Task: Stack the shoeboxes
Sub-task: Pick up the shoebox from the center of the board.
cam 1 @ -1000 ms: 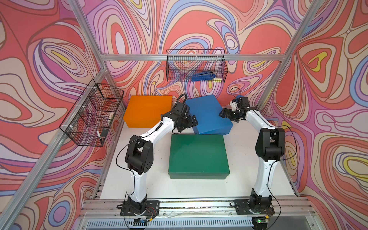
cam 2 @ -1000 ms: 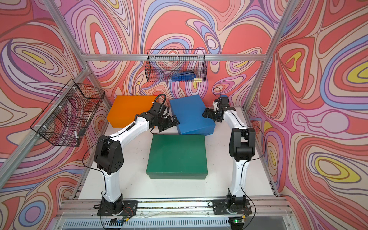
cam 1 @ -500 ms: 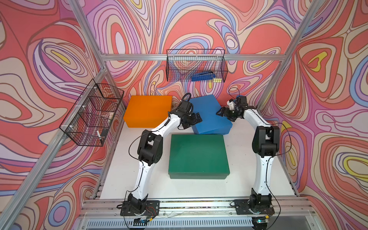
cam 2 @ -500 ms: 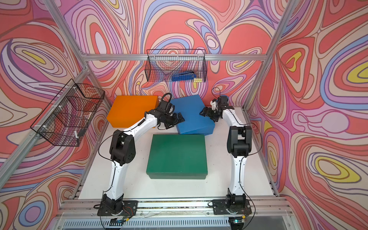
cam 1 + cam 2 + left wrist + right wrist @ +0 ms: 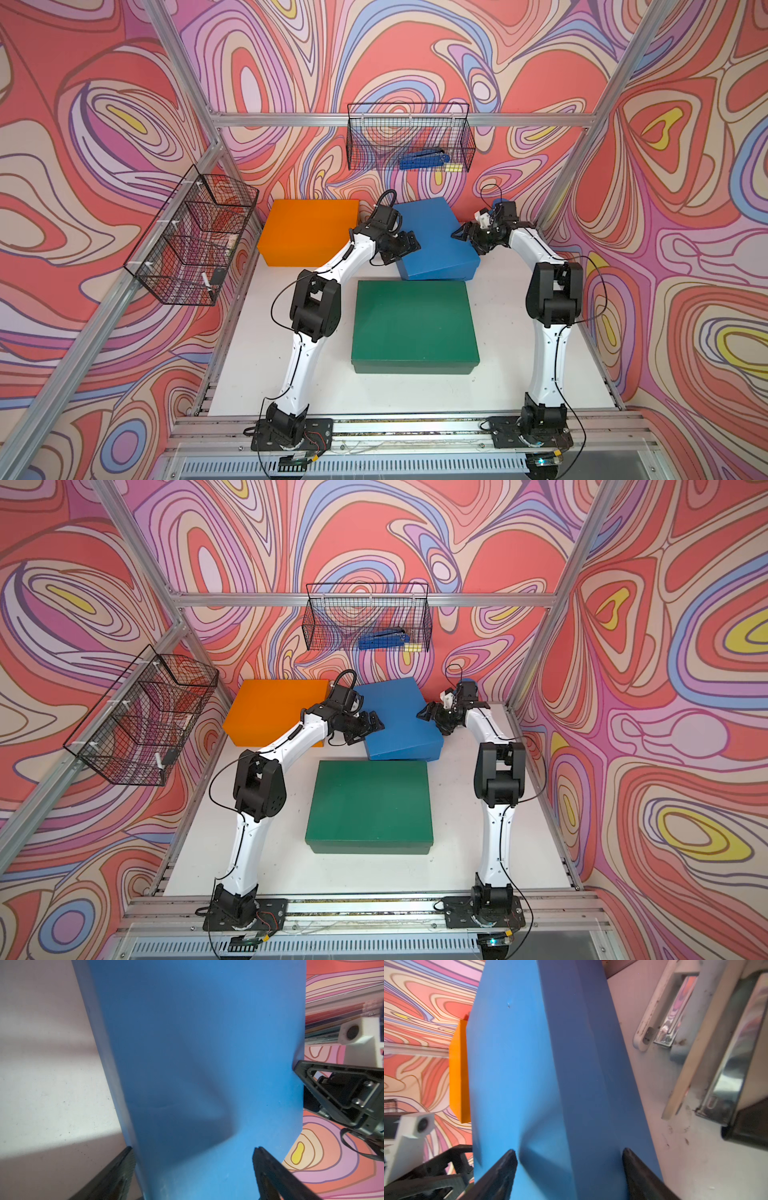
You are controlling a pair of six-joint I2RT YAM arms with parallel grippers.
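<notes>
Shoeboxes: three, none stacked. One orange shoebox (image 5: 307,228) lies flat at back left. One green shoebox (image 5: 413,320) lies flat at centre front. One blue shoebox (image 5: 432,237) sits tilted at the back, between the two arms.

Grippers: two, one at each end of the blue box. The right gripper (image 5: 459,237) pinches it, and the cardboard dimples at a fingertip (image 5: 504,1167). The left gripper (image 5: 409,249) straddles the other end; whether it is clamped I cannot tell.

Wire baskets: two, a side basket (image 5: 195,237) and a rear basket (image 5: 409,137).
</notes>
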